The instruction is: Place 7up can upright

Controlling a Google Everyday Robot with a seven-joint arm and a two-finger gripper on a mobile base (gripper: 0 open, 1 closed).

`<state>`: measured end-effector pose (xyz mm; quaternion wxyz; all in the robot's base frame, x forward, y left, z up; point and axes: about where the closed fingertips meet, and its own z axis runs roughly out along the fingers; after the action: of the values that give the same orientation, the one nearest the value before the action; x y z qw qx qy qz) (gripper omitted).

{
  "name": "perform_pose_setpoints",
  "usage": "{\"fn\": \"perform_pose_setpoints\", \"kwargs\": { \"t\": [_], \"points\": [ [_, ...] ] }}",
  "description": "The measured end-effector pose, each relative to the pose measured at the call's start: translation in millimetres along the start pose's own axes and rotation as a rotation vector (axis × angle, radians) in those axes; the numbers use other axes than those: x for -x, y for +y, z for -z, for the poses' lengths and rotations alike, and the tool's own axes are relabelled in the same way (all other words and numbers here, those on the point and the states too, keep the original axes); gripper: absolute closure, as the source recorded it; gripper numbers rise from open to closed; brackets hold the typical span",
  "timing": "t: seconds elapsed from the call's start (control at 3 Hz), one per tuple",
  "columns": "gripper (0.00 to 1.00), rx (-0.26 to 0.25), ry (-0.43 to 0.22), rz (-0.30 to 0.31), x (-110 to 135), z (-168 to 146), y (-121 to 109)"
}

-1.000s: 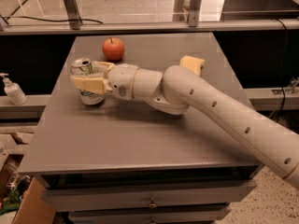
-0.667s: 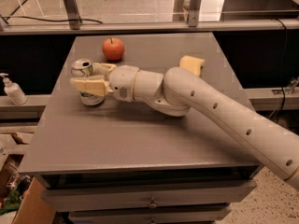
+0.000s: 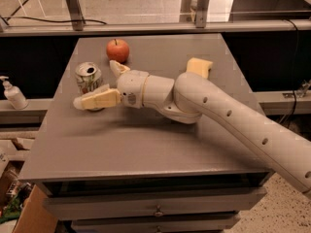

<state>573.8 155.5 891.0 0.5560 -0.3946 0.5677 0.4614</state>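
The 7up can [image 3: 88,76] is noted upright at the left rear of the surface [image 3: 146,144], between the spread-apart fingers of the pincer [image 3: 95,84], with the apple [image 3: 117,50] just behind.

No text, number or sign can be read. On the pale body of the 7up can [image 3: 88,77], which is stood upright on the grey table [image 3: 146,144], green and red markings are seen, but no letters can be made out. The gripper [image 3: 95,83] is held at the can, fingers spread apart, one before it and one to its right; its markings cannot be told.
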Motion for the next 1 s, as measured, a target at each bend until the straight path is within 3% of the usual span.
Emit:
{"fn": "perform_pose_setpoints", "kwargs": {
  "t": [0.33,1.0],
  "points": [
    [0.0,-0.019,0.027,0.0,-5,18,1],
    [0.0,-0.137,0.134,-0.009,-24,97,-9]
  ]
}}
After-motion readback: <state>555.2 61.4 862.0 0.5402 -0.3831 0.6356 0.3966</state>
